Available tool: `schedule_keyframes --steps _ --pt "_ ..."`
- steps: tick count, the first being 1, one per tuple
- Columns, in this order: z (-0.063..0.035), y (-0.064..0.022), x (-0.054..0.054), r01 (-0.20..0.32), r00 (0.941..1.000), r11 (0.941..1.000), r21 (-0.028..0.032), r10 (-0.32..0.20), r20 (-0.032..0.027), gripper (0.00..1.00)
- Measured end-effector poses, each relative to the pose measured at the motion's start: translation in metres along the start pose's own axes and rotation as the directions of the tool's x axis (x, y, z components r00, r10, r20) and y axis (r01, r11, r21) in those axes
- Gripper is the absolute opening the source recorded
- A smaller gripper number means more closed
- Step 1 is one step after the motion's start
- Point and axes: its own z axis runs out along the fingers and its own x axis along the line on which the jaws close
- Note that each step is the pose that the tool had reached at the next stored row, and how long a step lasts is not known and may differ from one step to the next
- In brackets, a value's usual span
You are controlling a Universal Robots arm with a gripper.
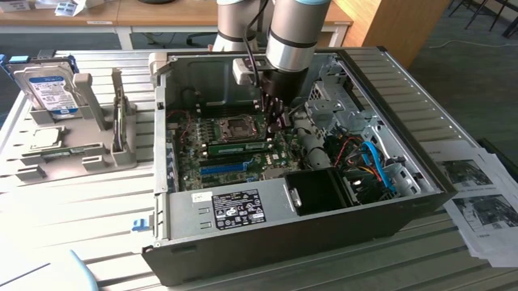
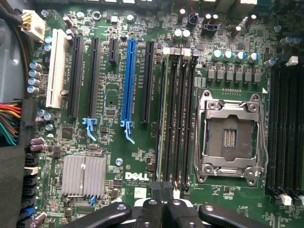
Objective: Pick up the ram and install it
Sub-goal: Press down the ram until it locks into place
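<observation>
Office background, grey slatted worktop (image 1: 89, 200) carrying open black computer case (image 1: 267, 242) lying on side. Black pincer (image 1: 275, 112) lowered inside case over green motherboard (image 2: 118, 142), fingers pressed together, nothing visibly pinched. Long thin green RAM stick (image 1: 239, 147) already seated in slot near silver CPU socket (image 2: 231, 137), just below pincer toward case's front edge. Stick's long axis parallel to bright blue slot strip (image 1: 224, 168). Silver hard drive (image 1: 50, 91) standing in grey holder near worktop's far corner.

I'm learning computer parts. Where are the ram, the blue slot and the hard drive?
ram (image 1: 239, 147): exterior view, middle of its green face.
blue slot (image 2: 128, 80): wrist view, middle of the strip.
hard drive (image 1: 50, 91): exterior view, its label.
</observation>
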Motion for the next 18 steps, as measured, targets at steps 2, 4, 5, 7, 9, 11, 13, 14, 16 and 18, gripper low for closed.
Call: schedule_keyframes --steps 2,4,5,7,9,11,13,14,16,18 --pt "0.0 0.0 0.0 0.0 1.0 1.0 0.0 0.0 0.0 0.09" --pt "-0.0001 0.0 0.0 0.0 1.0 1.0 -0.0001 0.0 -0.0002 0.09" --pt "-0.0001 0.0 0.0 0.0 1.0 1.0 -0.0001 0.0 -0.0002 0.09" --pt "-0.0001 0.0 0.0 0.0 1.0 1.0 -0.0001 0.0 -0.0002 0.09" --pt "-0.0001 0.0 0.0 0.0 1.0 1.0 -0.0001 0.0 -0.0002 0.09" --pt "-0.0001 0.0008 0.0 0.0 1.0 1.0 -0.0002 0.0 -0.0002 0.09" --pt "0.0001 0.0052 0.0 0.0 1.0 1.0 -0.0002 0.0 -0.0005 0.09" --pt "0.0004 0.0086 0.0 0.0 1.0 1.0 -0.0002 0.0 -0.0004 0.09" --pt "0.001 0.0167 -0.001 0.0 1.0 1.0 -0.0001 0.0 -0.0001 0.09" --pt "0.0015 0.0247 -0.001 0.0 1.0 1.0 0.0 0.0 0.0001 0.09"
